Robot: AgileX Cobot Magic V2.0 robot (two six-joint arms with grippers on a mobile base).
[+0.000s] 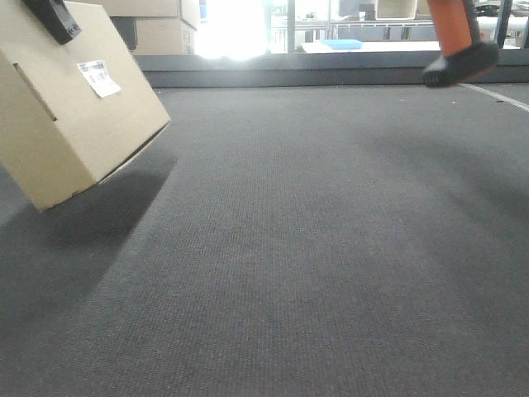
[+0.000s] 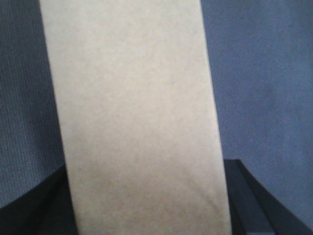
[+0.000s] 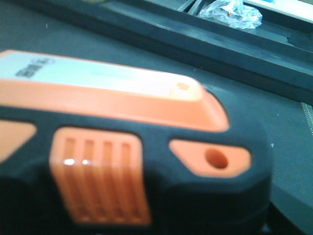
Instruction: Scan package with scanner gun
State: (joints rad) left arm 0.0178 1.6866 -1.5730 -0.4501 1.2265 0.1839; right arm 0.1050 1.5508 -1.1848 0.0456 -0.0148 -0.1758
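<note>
1. Left claw (image 2: pixel 146 203) is gripping the package (image 1: pixel 70 99), with its dark fingers (image 2: pixel 249 196) sitting on either side of the box. The package is hanging tilted, clear of the tabletop (image 1: pixel 314 248), at 10 o'clock in the front view.
2. The barcode label (image 1: pixel 99 78) is facing up toward 2 o'clock.
3. The scanner gun (image 1: pixel 455 45) is hanging at 1 o'clock, well apart from the package, with its head cropped out. The right claw is closed on the gun.
4. Risks:
   - The big box is likely pivoting or slipping in a narrow grip.
   - If the gun is aiming off the label, there's no read.
   - The gun's base could be clipping the box on approach.
</note>
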